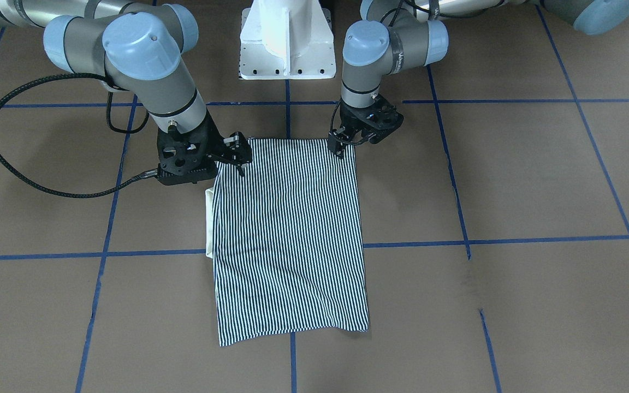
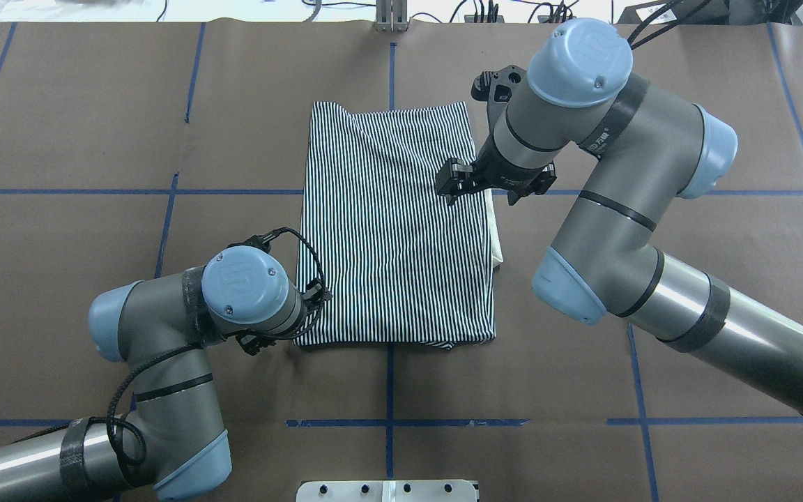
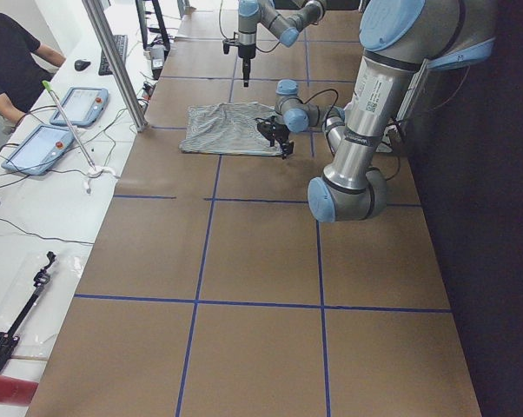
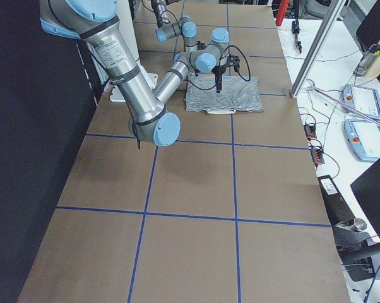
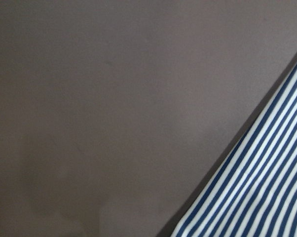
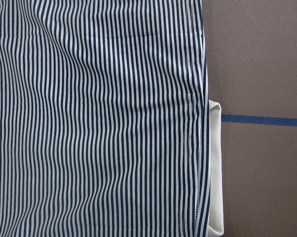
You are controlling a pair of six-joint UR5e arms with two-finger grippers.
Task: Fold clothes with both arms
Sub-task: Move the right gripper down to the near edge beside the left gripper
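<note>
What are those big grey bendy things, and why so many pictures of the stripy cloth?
They are a robot's left arm and right arm, each ending in a black two-finger gripper. Six cameras took the pictures at once: one faces the robot, one looks over its shoulders, two watch from the table's ends, one rides on each wrist. On the table lies a folded navy-and-white striped shirt, its white collar peeking out at one side. The left gripper is at a shirt corner near the robot; the right gripper hangs above the collar side. Nothing looks lifted; neither pinches.
</note>
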